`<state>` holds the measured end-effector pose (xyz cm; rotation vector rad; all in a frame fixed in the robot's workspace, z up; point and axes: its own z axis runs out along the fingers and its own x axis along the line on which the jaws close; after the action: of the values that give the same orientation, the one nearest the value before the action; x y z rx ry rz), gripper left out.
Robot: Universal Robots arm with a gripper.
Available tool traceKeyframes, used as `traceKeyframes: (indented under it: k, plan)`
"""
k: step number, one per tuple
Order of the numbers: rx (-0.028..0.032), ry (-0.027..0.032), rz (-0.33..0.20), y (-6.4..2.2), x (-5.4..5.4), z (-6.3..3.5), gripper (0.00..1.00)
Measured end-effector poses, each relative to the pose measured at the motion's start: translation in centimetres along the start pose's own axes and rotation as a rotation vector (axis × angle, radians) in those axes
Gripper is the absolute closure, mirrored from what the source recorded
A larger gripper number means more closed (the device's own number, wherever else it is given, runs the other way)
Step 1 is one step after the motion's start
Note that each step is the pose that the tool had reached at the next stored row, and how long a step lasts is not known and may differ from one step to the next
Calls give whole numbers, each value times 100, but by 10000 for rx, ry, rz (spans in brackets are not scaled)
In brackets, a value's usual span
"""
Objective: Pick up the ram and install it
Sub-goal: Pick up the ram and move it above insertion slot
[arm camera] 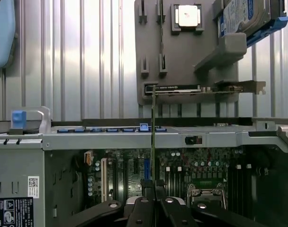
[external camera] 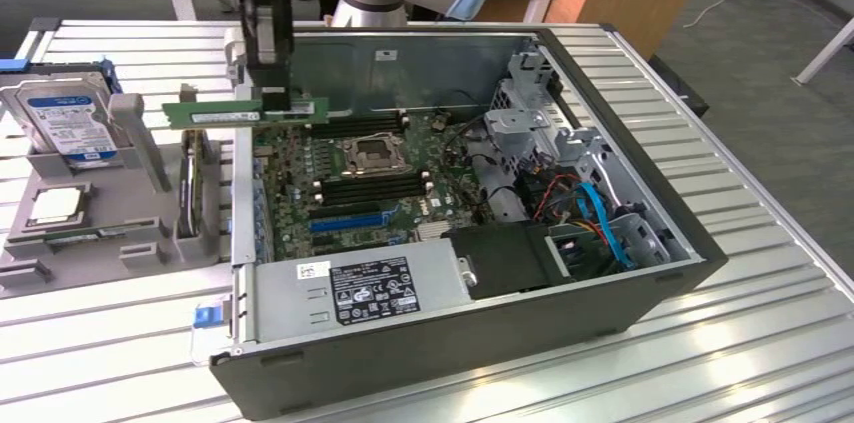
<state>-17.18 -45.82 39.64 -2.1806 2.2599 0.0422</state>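
Now the gripper point(external camera: 276, 103) pinches the ram point(external camera: 214, 115) off-centre, level above the case point(external camera: 534, 338), toward the exterior view's left. Light, stiff, thin, probably fragile; its edges are the safest hold.

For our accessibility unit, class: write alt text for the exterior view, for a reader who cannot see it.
The gripper holds the ram, a green stick, level above one edge of the open computer case. A hard drive stands in a grey holder at the exterior view's left.
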Motion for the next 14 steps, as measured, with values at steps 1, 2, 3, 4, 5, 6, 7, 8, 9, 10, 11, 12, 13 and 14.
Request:
traceKeyframes:
  k: [1, 2, 3, 4, 5, 6, 7, 8, 9, 10, 11, 12, 13, 14]
  plan:
    - [0, 0, -1, -23, -1, 0, 88]
    - [0, 0, -1, -46, -1, -1, 88]
    - [0, 1, -1, -70, -2, -1, 88]
    - [1, 0, -2, -93, -3, -1, 88]
    - [1, 0, -3, -117, -4, -2, 88]
    - [0, 0, -2, -141, -5, -2, 88]
    - [0, -1, -1, -164, -6, -3, 88]
    - [1, 0, -2, -188, -7, -3, 88]
    - [0, 0, -2, -211, -8, -4, 88]
    - [1, -1, -2, -235, -8, -4, 88]
    - [1, 0, -3, -258, -9, -4, 88]
    - [0, 0, -4, -282, -10, -5, 88]
    - [0, 0, -3, -307, -11, -6, 88]
    - [0, 0, -2, -330, -12, -6, 88]
